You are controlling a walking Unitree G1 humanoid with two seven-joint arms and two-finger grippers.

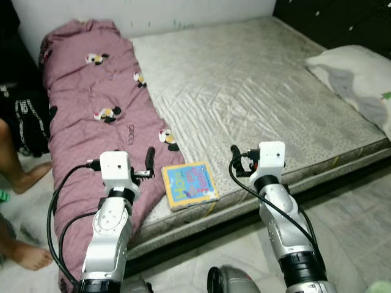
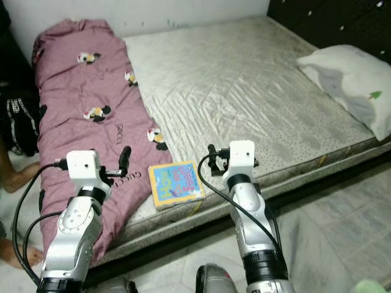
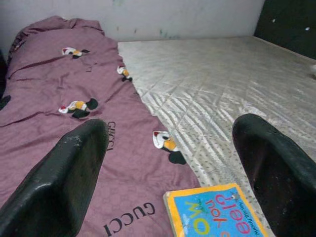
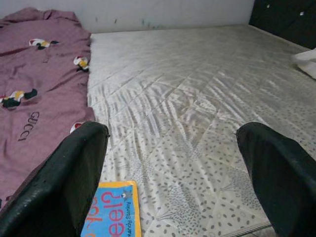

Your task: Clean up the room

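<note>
A children's book with a yellow border and blue cover lies flat on the bare grey mattress, close to its front edge. My left gripper hovers open just left of the book, over the edge of a mauve quilt printed with small birds. My right gripper hovers open just right of the book, above the mattress edge. Both wrist views catch a corner of the book between and below the spread fingers. Neither gripper holds anything.
A white pillow lies at the mattress's far right. A dark headboard stands behind it. A person's bare legs and black clothing are on the floor at the left. Grey tiled floor runs along the front.
</note>
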